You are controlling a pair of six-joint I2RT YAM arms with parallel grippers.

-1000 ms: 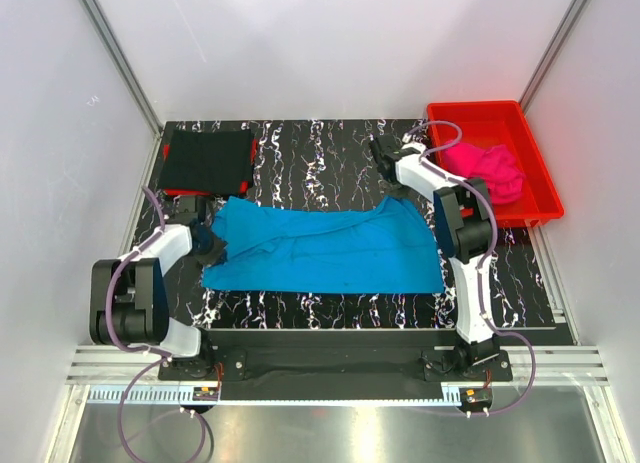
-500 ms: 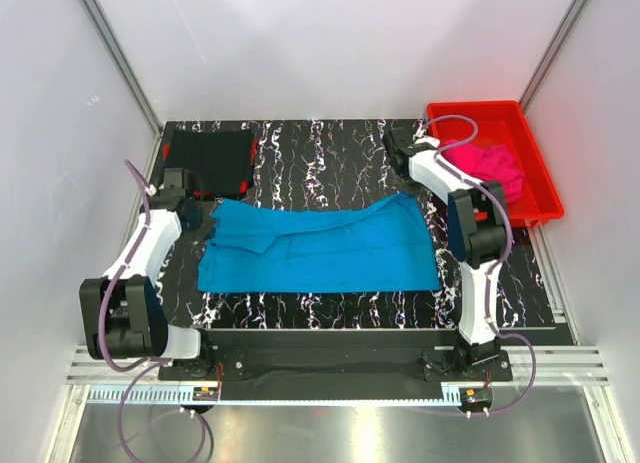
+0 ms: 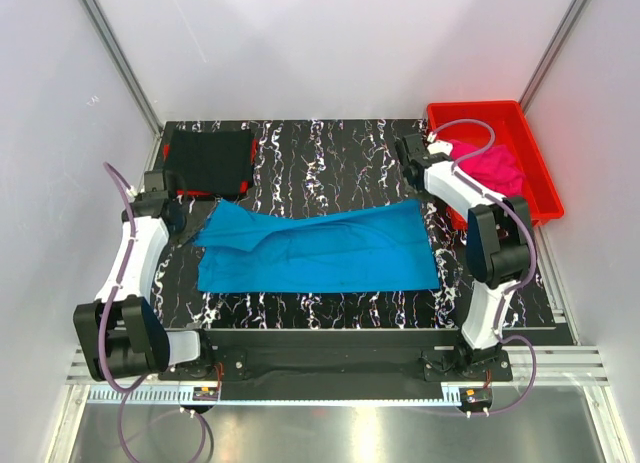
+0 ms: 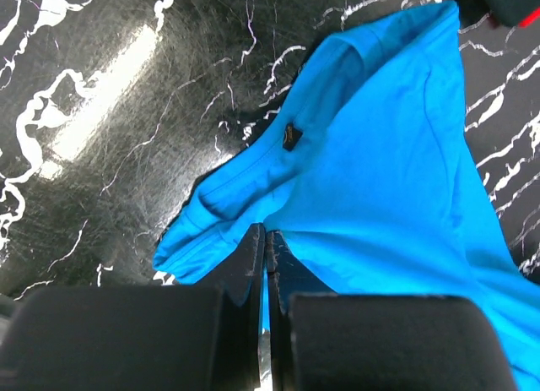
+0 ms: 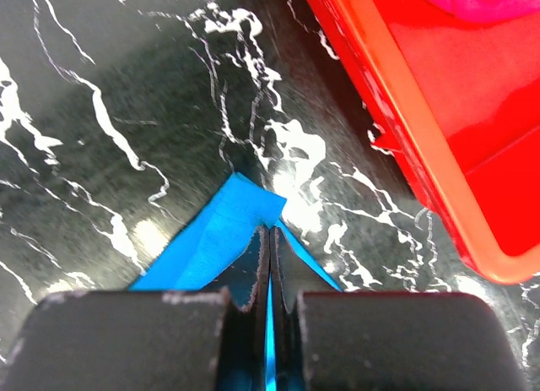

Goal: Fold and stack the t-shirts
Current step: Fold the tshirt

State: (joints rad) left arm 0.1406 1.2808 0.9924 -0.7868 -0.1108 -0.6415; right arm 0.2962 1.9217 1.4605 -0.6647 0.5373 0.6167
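At the 9 o'clock edge of the tabletop (image 3: 330, 153), the left pincer (image 4: 263, 232) clamps the turquoise t-shirt (image 3: 320, 248), which lies spread across the centre. Black t-shirt (image 3: 208, 160): folded, 11 o'clock. Right pincer (image 5: 270, 232), 1 o'clock, clamps the turquoise corner. Pink t-shirt (image 3: 495, 168): inside the red bin (image 3: 495, 123), 2 o'clock.

The top camera sat high behind the arm bases and looked steeply down, taking in the whole marbled table (image 3: 330, 153), both arms and the red bin (image 3: 475, 107). The left wrist camera looked down past the left gripper (image 4: 265, 239) from very near, onto the left end of the turquoise t-shirt (image 4: 405, 154). The right wrist camera, equally near, looked past the right gripper (image 5: 270, 239) at the shirt's far right corner and the bin's wall. Each wrist view shared its patch with the top view.
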